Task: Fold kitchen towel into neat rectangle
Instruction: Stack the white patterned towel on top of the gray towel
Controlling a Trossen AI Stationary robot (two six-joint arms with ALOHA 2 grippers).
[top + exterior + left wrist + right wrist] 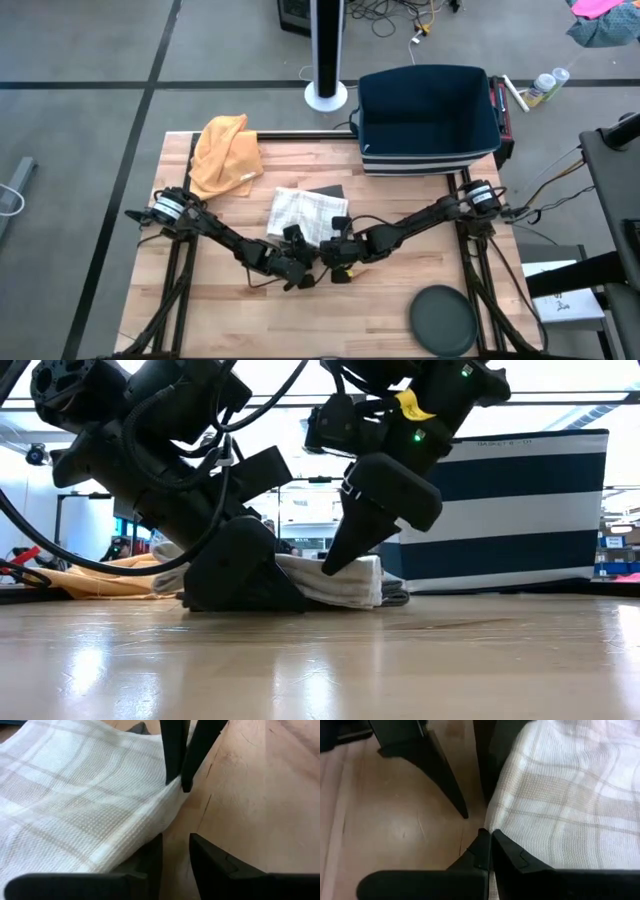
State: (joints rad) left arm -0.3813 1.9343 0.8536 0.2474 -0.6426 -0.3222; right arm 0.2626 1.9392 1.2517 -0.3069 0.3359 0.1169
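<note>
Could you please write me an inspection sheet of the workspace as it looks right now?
Surface: wooden table, bare along the near edge.
Job's things: white checked kitchen towel, folded small, lying near the table's middle.
Clutter: orange cloth bunched at the far left corner; striped navy bin at the far right; dark round disc at the near right.
Grippers: right gripper shut at the towel's near corner; left gripper beside it at the same edge, fingers apart, one under the towel's edge.
Cables: loose cables on the floor beyond the table.
Surroundings: white stand on grey floor behind the table; nobody seen.
</note>
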